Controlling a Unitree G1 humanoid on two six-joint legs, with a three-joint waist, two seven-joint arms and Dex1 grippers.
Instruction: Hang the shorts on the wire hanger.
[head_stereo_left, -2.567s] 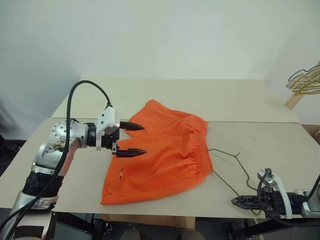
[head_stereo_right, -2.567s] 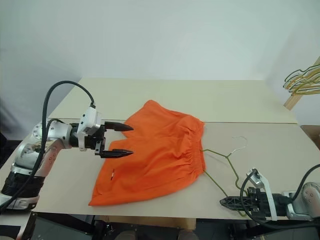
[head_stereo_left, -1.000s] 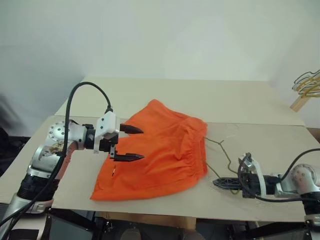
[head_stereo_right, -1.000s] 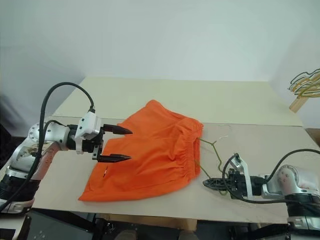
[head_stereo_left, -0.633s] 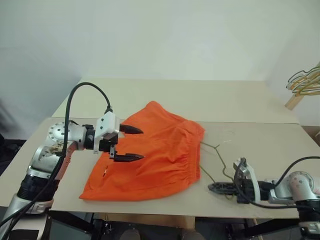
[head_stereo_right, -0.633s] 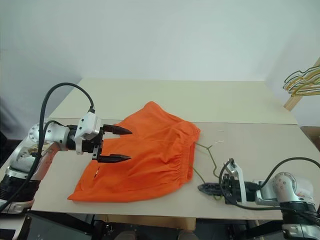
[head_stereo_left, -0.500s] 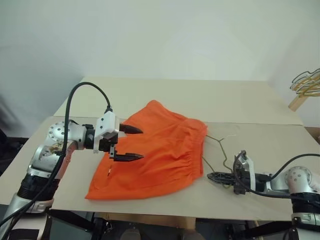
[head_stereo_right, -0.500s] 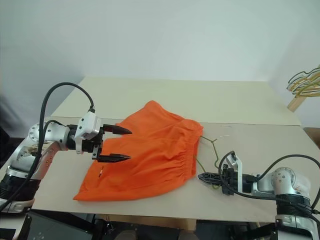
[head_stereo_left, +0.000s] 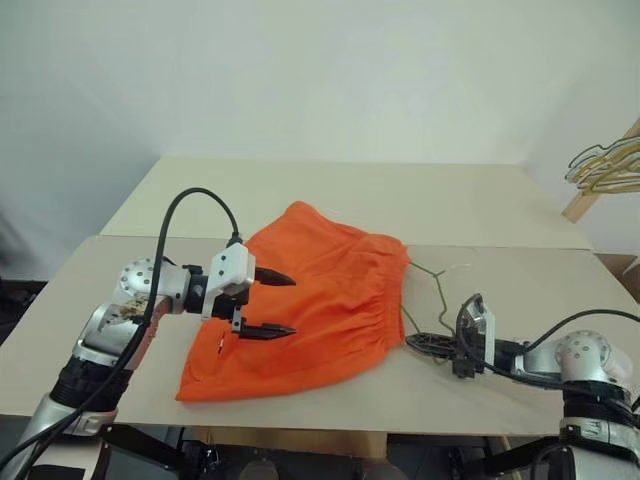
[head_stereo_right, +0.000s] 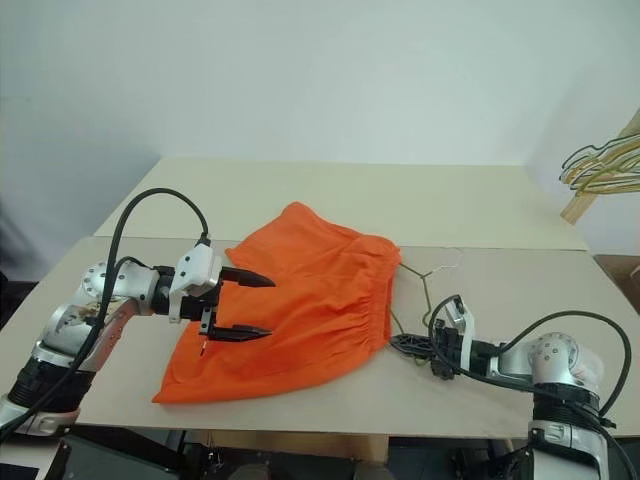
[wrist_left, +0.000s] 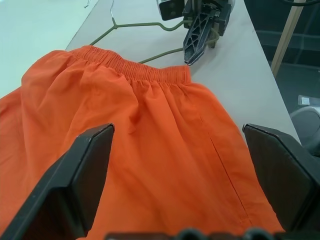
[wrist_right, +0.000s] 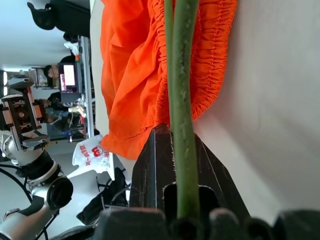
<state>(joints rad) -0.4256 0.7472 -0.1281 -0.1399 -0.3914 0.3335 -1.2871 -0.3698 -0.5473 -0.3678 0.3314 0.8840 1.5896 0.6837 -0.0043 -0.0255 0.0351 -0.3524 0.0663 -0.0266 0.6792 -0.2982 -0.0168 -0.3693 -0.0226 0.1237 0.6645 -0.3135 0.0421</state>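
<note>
At the centre of the beige worktop (head_stereo_left: 520, 200) lie the shorts (head_stereo_left: 320, 300), flat. The left tool (head_stereo_left: 270, 303) hovers released over them. At three o'clock the right tool (head_stereo_left: 425, 343) is clenched on the wire hanger (head_stereo_left: 440, 290). Pushed in, the thin wire may bunch the waistband or twist in the grip. Spare hangers (head_stereo_left: 600, 165) hang at two o'clock against a pale wall.

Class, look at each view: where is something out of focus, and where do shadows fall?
Right wrist view: the wire hanger runs close to the lens, soft-edged; shorts sharper. Left eye view: soft shadow under the left pincer on the shorts.
</note>
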